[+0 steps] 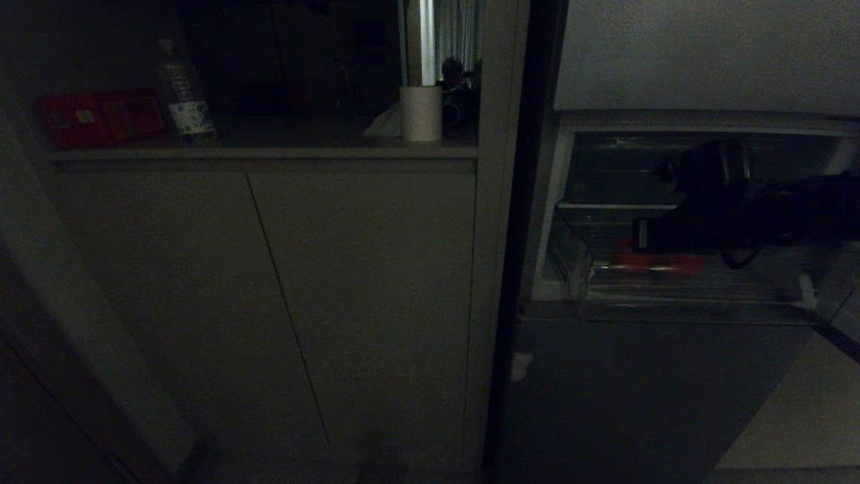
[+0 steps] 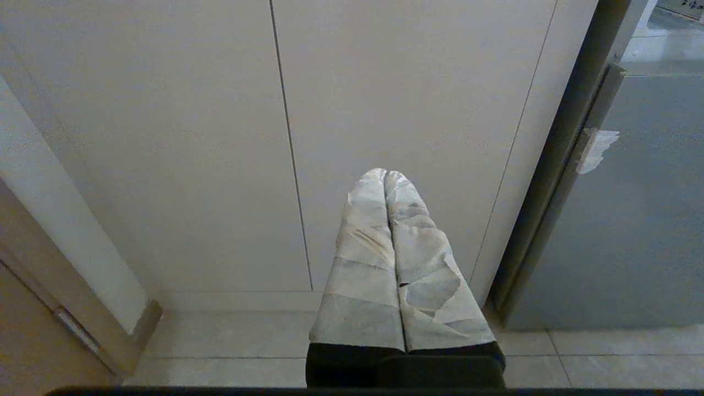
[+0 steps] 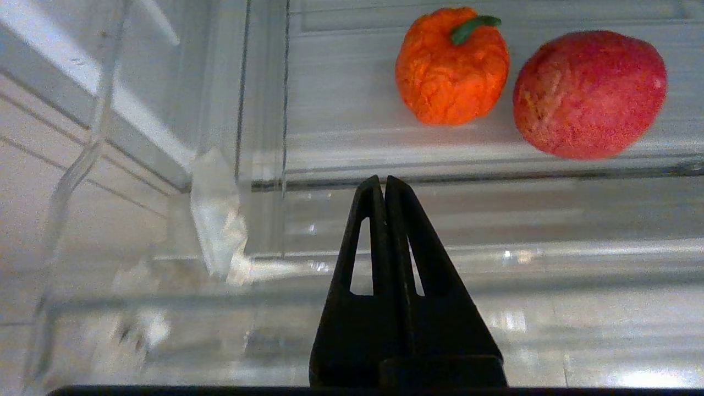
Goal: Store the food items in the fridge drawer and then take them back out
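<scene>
Nearest in the right wrist view, the right end effector (image 3: 386, 184) has its two black fingers pressed together, holding nothing. Its fingertips hang just past the clear front lip of the fridge drawer (image 3: 495, 258). The head view shows the arm reaching into the open middle compartment of the fridge (image 1: 638, 390).

Beyond the lip, on the drawer floor, lie both food items, side by side and nearly touching. One is an orange pumpkin-like piece (image 3: 451, 69) w/ a green stem; the other is a red roundish fruit (image 3: 588, 93).

Both look like foam or soft-molded props, so prob. light, a bit squashy, w/ a rough matte skin that should grip well. They are not fragile, but being roundish they may roll on the slick plastic if nudged. Best hold is across the widest part of the body, fingers spread wide first; avoid the stem. The drawer itself is stiff, slippery and see-through, and its lip is easy to clip.

The left end effector (image 2: 388, 181), wrapped in pale tape, is also closed on nothing — parked low in front of the pale cabinets (image 2: 385, 82).
</scene>
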{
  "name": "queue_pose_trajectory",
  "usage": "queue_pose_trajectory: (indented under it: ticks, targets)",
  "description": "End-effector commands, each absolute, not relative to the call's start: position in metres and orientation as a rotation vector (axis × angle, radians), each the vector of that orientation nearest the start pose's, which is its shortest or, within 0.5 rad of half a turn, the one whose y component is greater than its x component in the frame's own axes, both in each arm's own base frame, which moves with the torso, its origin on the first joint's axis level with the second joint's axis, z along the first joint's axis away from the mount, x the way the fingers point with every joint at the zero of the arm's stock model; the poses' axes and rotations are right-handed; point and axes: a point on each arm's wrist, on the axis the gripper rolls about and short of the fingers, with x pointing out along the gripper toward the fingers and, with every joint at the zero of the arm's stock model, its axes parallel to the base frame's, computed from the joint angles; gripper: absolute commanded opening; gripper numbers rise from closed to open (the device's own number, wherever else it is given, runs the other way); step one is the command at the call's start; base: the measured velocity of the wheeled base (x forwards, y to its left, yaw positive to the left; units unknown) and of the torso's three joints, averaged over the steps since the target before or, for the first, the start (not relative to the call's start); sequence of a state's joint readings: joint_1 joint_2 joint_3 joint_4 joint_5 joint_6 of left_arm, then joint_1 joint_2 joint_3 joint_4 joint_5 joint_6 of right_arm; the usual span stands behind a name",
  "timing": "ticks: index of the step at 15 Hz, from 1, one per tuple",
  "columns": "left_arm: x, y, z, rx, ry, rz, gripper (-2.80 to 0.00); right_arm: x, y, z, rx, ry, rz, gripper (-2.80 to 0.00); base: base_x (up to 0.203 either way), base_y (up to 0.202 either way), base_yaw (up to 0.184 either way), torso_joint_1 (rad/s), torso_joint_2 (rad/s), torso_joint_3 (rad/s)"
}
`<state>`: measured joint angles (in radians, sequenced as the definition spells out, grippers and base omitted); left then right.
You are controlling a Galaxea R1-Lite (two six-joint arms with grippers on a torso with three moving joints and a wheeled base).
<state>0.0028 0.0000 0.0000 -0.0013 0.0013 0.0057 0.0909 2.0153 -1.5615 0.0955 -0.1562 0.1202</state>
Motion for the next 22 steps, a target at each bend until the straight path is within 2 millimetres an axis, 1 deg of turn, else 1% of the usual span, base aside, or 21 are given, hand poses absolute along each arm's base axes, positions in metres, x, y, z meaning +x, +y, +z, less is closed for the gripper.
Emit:
queue_pose_trajectory:
  ticks: [1,2,4,6,9,13,17,22]
  targets:
    - [-0.023,0.000,0.076,0.006,-0.002,0.005,-2.80,0.410,0.032,0.200,0.047,0.568,-0.103,-2.80,0.000,0.000,0.000,0.000,0.00,0.000]
    - [-0.023,0.000,0.076,0.006,-0.002,0.005,-2.80,0.406,0.031,0.201,0.044,0.597,-0.106,-2.80,0.000,0.000,0.000,0.000,0.00,0.000]
    - [-0.023,0.000,0.076,0.006,-0.002,0.005,-2.80,0.394,0.029,0.211,0.044,0.623,-0.109,-2.80,0.000,0.000,0.000,0.000,0.00,0.000]
    - [-0.023,0.000,0.076,0.006,-0.002,0.005,-2.80,0.383,0.023,0.220,0.051,0.641,-0.124,-2.80,0.000,0.000,0.000,0.000,0.00,0.000]
    - [-0.023,0.000,0.076,0.006,-0.002,0.005,-2.80,0.359,0.015,0.231,0.054,0.730,-0.147,-2.80,0.000,0.000,0.000,0.000,0.00,0.000]
    - [-0.023,0.000,0.076,0.006,-0.002,0.005,-2.80,0.354,0.011,0.231,0.077,0.744,-0.167,-2.80,0.000,0.000,0.000,0.000,0.00,0.000]
    - [-0.023,0.000,0.076,0.006,-0.002,0.005,-2.80,0.336,0.007,0.234,0.074,0.815,-0.182,-2.80,0.000,0.000,0.000,0.000,0.00,0.000]
    - [-0.023,0.000,0.076,0.006,-0.002,0.005,-2.80,0.330,0.000,0.232,0.078,0.853,-0.203,-2.80,0.000,0.000,0.000,0.000,0.00,0.000]
